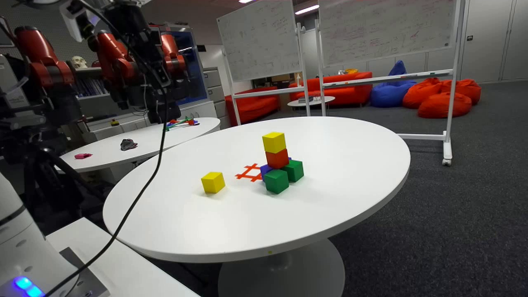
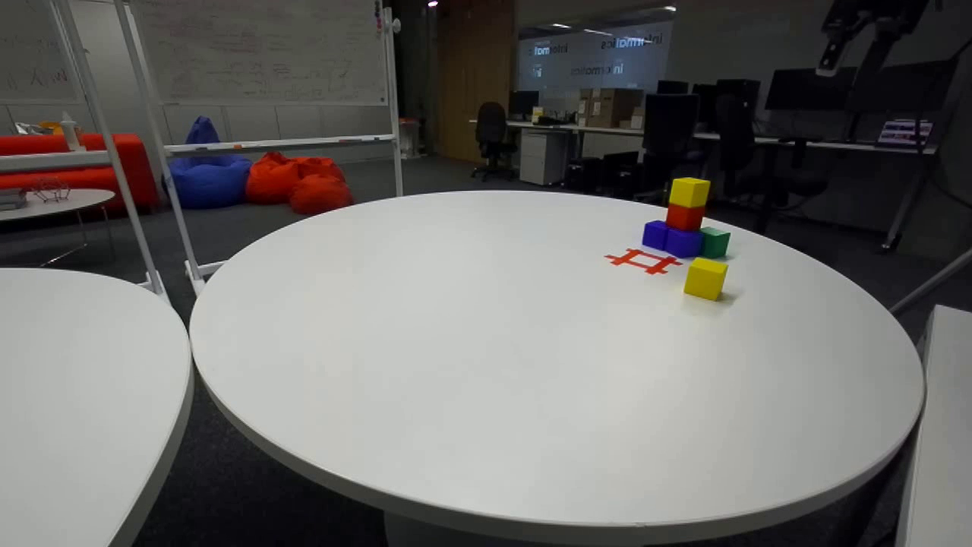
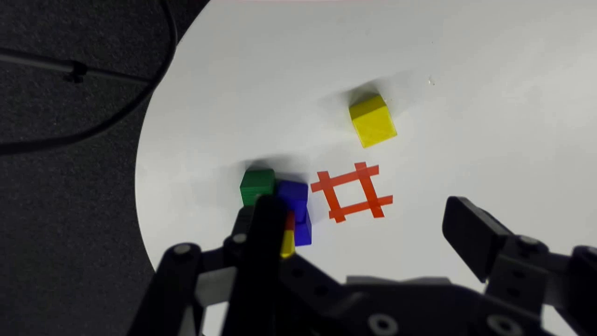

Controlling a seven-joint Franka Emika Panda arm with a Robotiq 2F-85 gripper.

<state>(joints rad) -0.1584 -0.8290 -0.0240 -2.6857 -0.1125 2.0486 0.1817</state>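
My gripper (image 3: 364, 203) stands open above the table, with nothing between its fingers. In the wrist view, its left finger covers much of a block stack. A yellow cube (image 1: 274, 142) tops that stack, over a red cube (image 1: 277, 159). Under them, close together on the table, are green cubes (image 1: 276, 182) and blue cubes (image 2: 683, 243). A separate yellow cube (image 3: 375, 125) lies alone, beyond the fingertips in the wrist view. Between it and the stack, red tape strips (image 3: 368, 189) cross to frame a small square. High at the right of an exterior view, the gripper (image 2: 849, 70) hangs well clear of the blocks.
The round white table (image 2: 456, 365) carries the blocks; its edge passes close to the stack in the wrist view. A black cable (image 1: 159, 161) dangles along the arm. Another white table (image 2: 76, 380) adjoins it. Whiteboards (image 1: 260, 41) and red robot arms (image 1: 39, 47) stand behind.
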